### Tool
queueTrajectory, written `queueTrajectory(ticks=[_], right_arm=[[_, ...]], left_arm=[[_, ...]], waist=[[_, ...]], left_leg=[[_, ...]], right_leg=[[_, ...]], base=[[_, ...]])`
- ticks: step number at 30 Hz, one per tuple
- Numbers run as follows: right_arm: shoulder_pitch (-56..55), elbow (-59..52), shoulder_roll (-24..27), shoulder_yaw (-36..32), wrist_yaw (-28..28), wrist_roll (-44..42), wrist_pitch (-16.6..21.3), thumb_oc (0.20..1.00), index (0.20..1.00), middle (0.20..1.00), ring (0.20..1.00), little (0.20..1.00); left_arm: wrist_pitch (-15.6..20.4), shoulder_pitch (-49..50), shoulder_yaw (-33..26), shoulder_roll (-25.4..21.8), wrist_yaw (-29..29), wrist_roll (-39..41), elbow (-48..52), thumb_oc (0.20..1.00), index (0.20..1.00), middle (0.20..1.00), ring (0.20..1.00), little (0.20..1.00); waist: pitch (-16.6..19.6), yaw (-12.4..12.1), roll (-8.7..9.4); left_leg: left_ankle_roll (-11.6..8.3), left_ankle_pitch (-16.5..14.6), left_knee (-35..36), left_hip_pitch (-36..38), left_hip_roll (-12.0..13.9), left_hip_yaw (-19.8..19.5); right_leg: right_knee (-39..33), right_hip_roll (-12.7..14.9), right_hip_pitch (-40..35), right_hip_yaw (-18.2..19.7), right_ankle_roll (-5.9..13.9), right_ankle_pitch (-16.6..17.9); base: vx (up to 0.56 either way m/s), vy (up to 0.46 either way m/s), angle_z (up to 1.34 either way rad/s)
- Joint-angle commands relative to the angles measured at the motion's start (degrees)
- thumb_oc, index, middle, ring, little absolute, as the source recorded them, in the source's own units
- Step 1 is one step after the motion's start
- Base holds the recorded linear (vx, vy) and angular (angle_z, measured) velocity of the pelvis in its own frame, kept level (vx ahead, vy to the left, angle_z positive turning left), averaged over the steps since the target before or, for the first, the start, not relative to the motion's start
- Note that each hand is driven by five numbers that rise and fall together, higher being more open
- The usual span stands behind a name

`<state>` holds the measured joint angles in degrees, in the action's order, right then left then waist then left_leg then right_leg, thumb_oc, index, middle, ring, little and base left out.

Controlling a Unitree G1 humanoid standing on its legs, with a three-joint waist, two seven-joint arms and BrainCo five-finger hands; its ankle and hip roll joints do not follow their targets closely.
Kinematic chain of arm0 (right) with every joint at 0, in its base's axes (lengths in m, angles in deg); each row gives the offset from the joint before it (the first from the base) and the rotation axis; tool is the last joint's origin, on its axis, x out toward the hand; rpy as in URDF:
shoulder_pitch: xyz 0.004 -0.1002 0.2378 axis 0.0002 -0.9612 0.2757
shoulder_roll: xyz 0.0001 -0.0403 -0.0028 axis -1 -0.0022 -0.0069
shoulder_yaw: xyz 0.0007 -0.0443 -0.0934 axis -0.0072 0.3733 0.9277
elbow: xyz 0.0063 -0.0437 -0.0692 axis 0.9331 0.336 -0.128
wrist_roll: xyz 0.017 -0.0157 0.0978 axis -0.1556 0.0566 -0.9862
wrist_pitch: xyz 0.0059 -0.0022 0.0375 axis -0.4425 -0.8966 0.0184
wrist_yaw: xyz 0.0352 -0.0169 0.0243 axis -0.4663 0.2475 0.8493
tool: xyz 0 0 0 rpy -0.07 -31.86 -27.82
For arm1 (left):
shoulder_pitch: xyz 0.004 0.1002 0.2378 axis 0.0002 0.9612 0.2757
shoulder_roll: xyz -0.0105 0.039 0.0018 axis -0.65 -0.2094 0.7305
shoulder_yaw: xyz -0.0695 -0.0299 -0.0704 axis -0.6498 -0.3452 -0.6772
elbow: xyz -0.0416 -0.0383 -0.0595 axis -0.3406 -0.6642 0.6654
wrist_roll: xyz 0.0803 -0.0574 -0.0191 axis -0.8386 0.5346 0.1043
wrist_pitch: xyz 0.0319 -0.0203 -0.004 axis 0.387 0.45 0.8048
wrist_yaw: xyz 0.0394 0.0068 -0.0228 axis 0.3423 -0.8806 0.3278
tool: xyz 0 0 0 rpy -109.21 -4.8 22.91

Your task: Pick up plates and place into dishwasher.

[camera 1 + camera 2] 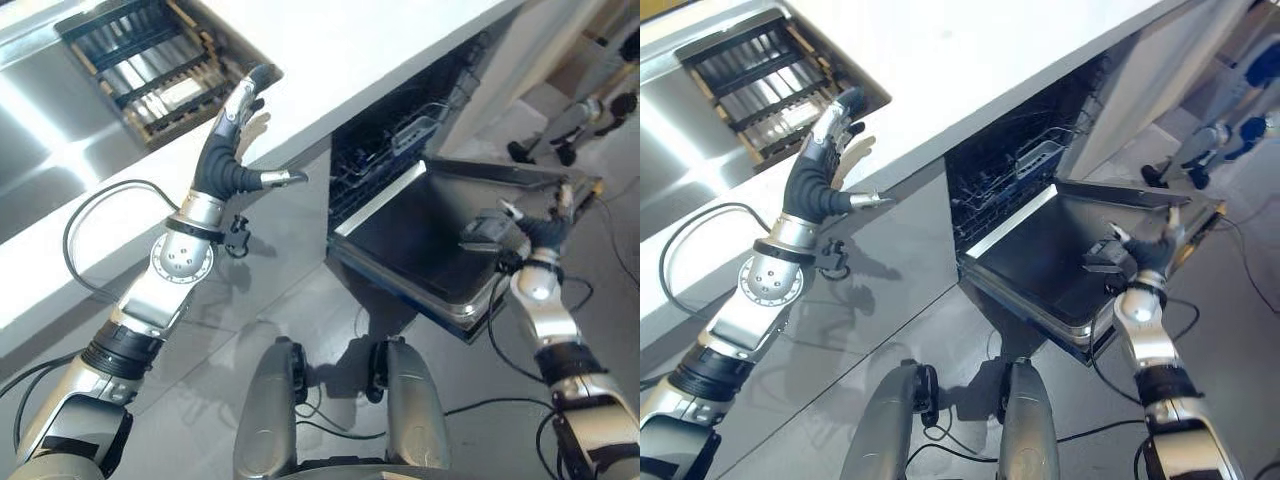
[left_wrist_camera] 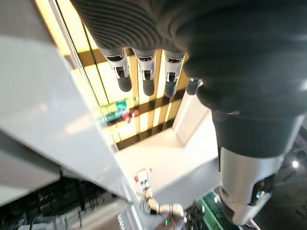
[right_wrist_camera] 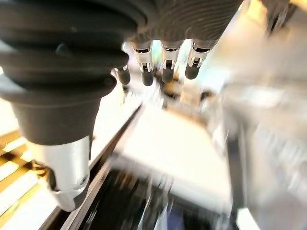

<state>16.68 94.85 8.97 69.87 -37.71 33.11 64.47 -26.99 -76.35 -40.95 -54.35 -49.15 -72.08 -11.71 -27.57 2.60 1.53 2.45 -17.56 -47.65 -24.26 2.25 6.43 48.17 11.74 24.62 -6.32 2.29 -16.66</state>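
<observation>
My left hand [image 1: 232, 140] is raised at the front edge of the white counter [image 1: 350, 50], just in front of the dark dish rack [image 1: 150, 60] set in the sink. Its fingers [image 2: 144, 72] are straight, the thumb sticks out, and it holds nothing. A pale flat item [image 1: 180, 92] lies in the rack; I cannot tell whether it is a plate. The dishwasher [image 1: 400, 130] stands open with its door [image 1: 420, 240] lowered flat. My right hand [image 1: 500, 232] hovers over the door's right side, its fingers [image 3: 165, 62] straight and empty.
A steel draining surface [image 1: 60, 140] lies left of the rack. Wire racks [image 1: 415, 130] show inside the dishwasher. Stand legs or other equipment [image 1: 580, 120] are on the floor at the far right. Grey floor lies in front of the cabinet.
</observation>
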Motion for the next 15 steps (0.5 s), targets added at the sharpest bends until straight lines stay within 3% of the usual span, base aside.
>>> queueTrajectory(ticks=[1,5,8,12,13,15], right_arm=[[-2.9,0.6,-0.5,-4.7,-2.8,-1.8,5.0,1.000,1.000,1.000,1.000,1.000],[-4.8,6.1,-2.0,-6.6,0.0,-10.4,3.9,1.000,1.000,1.000,1.000,1.000],[-4.2,15.1,-3.1,-8.2,8.4,-22.5,3.9,1.000,1.000,1.000,1.000,1.000],[-0.6,27.0,-3.4,-8.1,22.7,-35.2,0.0,1.000,1.000,1.000,1.000,1.000],[-0.3,27.4,-3.3,-8.1,23.2,-35.6,0.0,1.000,1.000,1.000,1.000,1.000],[2.1,30.0,-3.8,-6.9,30.2,-42.6,-1.6,1.000,1.000,1.000,1.000,1.000]], left_arm=[[3.7,5.1,-1.8,3.7,-0.1,-1.9,4.2,1.000,1.000,1.000,1.000,1.000],[3.5,5.8,-1.9,3.4,0.4,-1.3,4.8,1.000,1.000,1.000,1.000,1.000],[2.7,4.6,-1.5,2.6,0.5,-0.3,5.0,1.000,1.000,1.000,1.000,1.000],[0.9,2.2,-0.1,1.3,1.1,1.1,5.9,1.000,1.000,1.000,1.000,1.000],[0.8,2.1,0.0,1.3,1.1,1.1,5.9,1.000,1.000,1.000,1.000,1.000],[0.1,0.9,0.9,1.2,1.2,1.5,6.2,1.000,1.000,1.000,1.000,1.000]], waist=[[2.5,0.5,-1.30],[3.3,0.6,-1.33],[3.2,0.2,-1.69],[2.2,-1.4,-2.79],[2.3,-1.5,-2.81],[1.7,-2.4,-3.55]], left_leg=[[3.19,-5.3,2.5,6.5,-0.5,1.9],[3.07,-4.3,4.8,8.2,-0.7,1.9],[3.04,-4.4,4.6,8.3,-0.8,1.8],[3.28,-5.6,1.7,6.8,-1.3,1.1],[3.29,-5.2,1.9,6.6,-1.3,1.0],[3.27,-5.7,0.5,5.6,-1.8,0.4]], right_leg=[[-8.0,-2.6,-6.2,1.1,-2.44,3.8],[-10.4,-2.8,-8.2,1.1,-2.38,4.9],[-10.2,-2.8,-8.4,0.9,-2.62,4.6],[-6.7,-2.7,-7.0,0.2,-3.21,2.9],[-6.9,-2.6,-6.9,0.1,-3.31,3.3],[-5.1,-2.3,-6.1,-0.3,-3.60,2.4]], base=[[0.06,0.001,-0.12],[0.04,-0.026,-0.12],[0.01,-0.055,0.01],[-0.01,-0.055,0.02],[-0.04,-0.046,0.06],[-0.05,-0.041,0.11]])
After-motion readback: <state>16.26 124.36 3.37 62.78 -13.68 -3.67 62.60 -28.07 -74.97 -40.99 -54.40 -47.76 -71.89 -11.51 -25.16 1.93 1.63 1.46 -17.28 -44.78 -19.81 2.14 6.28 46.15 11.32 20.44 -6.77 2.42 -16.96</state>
